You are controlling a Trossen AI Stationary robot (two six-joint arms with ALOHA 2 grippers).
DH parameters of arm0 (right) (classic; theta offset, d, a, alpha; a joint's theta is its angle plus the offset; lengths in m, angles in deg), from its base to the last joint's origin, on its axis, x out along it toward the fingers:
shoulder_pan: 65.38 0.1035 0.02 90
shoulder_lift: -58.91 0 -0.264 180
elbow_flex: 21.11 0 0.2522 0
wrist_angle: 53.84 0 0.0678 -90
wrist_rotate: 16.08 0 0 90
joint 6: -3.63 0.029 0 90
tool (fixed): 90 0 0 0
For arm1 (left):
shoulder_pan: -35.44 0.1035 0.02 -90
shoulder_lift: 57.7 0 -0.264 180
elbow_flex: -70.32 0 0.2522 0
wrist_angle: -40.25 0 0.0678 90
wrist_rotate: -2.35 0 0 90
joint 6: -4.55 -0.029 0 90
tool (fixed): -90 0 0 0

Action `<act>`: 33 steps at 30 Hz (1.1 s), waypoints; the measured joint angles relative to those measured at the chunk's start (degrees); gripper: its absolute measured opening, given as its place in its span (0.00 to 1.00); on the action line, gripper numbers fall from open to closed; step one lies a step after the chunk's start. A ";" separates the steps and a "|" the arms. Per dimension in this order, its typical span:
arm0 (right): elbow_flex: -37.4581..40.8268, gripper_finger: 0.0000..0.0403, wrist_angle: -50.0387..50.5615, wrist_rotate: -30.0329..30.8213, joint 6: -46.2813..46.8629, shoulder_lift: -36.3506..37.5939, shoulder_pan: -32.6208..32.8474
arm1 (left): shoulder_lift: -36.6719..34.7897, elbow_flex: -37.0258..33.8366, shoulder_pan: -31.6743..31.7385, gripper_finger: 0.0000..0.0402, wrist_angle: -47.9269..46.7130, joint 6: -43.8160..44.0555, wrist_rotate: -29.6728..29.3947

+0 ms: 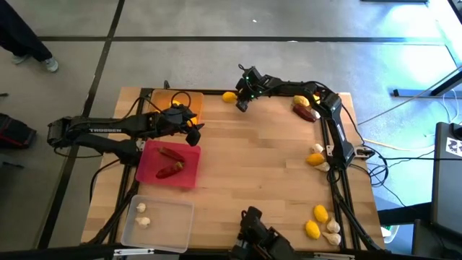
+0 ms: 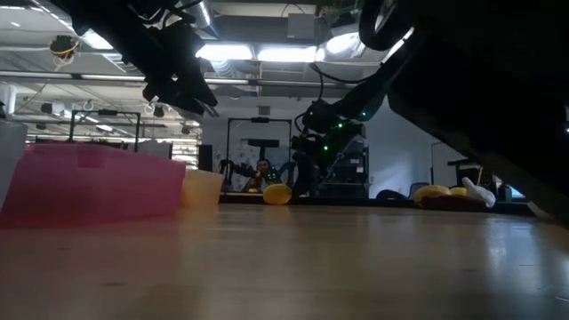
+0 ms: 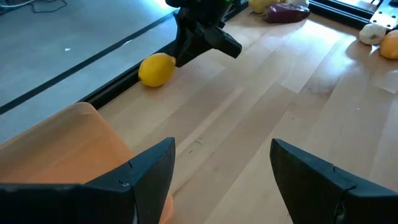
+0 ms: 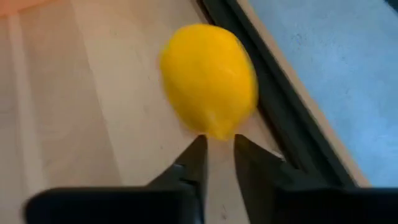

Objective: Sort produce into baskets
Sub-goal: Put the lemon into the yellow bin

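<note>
Right gripper (image 4: 216, 146) fingers nearly together with nothing between them, tips just short of the lemon (image 4: 209, 79) by the table's far edge rail. Red-pink tray (image 1: 170, 164) holds two chillies. Left gripper (image 1: 193, 134) hangs with fingers apart between the orange tray (image 3: 59, 146) and the red-pink one.

The high view is looking straight down on the whole pale wooden table (image 1: 245, 173). The low view is sitting at table-top height, facing level across the boards into the room behind. The left wrist view is looking forward across the far table edge; the right wrist view is pressing in very close. All four are sharing one smooth yellow lemon (image 1: 229, 97) (image 2: 277, 194) (image 3: 157, 69) (image 4: 209, 79) lying by that far edge.
</note>
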 joint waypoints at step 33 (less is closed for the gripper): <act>-7.39 0.66 3.34 4.34 -1.22 0.40 0.72 | 0.00 0.00 0.02 0.64 0.06 0.00 0.00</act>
